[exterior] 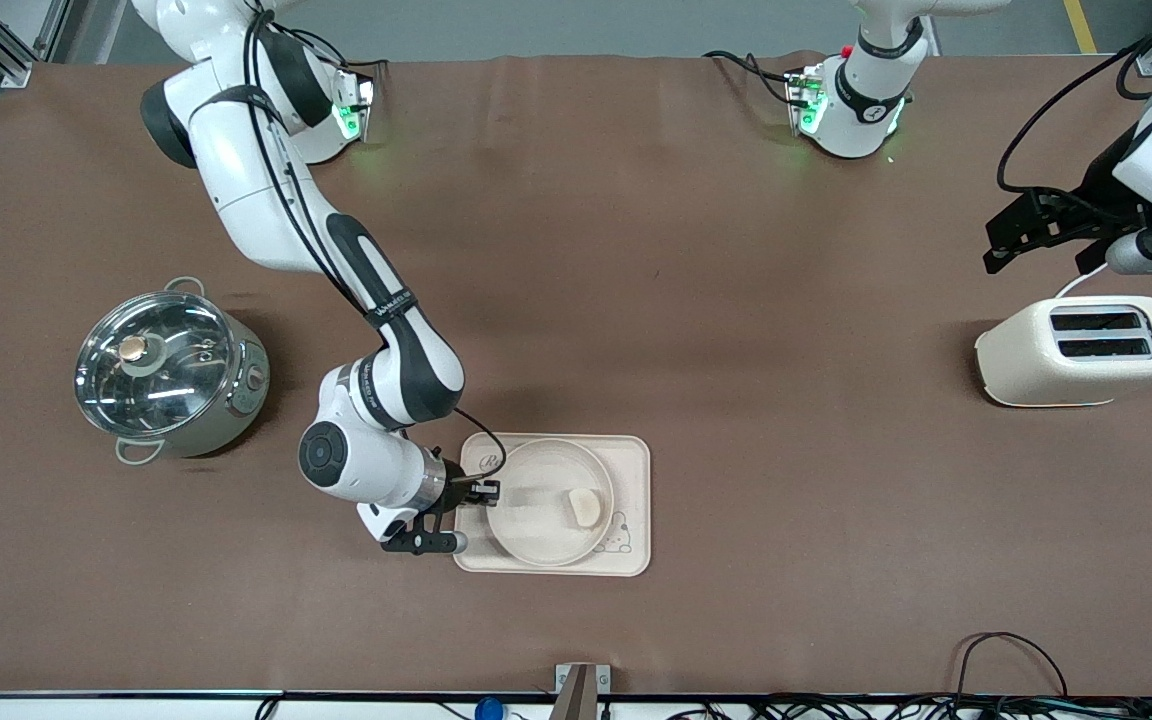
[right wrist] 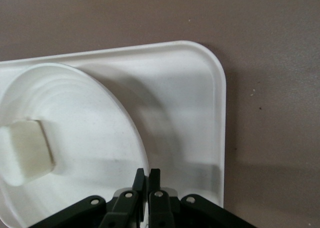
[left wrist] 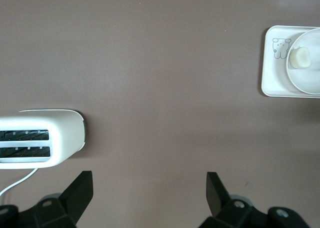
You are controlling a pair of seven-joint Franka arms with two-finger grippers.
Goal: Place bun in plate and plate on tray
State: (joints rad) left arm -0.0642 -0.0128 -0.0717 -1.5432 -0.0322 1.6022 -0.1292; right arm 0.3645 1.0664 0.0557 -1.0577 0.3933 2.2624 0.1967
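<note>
The cream rectangular tray (exterior: 636,470) lies on the brown table near the front camera. The round plate (exterior: 536,480) rests on it, and the small pale bun (exterior: 584,507) sits in the plate on the side toward the left arm's end. My right gripper (exterior: 488,492) is at the plate's rim on the side toward the right arm's end. Its fingers are shut on that rim (right wrist: 148,180), with the plate (right wrist: 75,118), bun (right wrist: 25,150) and tray (right wrist: 200,88) around them. My left gripper (left wrist: 150,188) waits open over bare table beside the toaster, holding nothing.
A steel pot with a glass lid (exterior: 168,375) stands toward the right arm's end. A cream toaster (exterior: 1081,350) stands toward the left arm's end, also in the left wrist view as the toaster (left wrist: 40,138). Cables run along the table's front edge (exterior: 1006,650).
</note>
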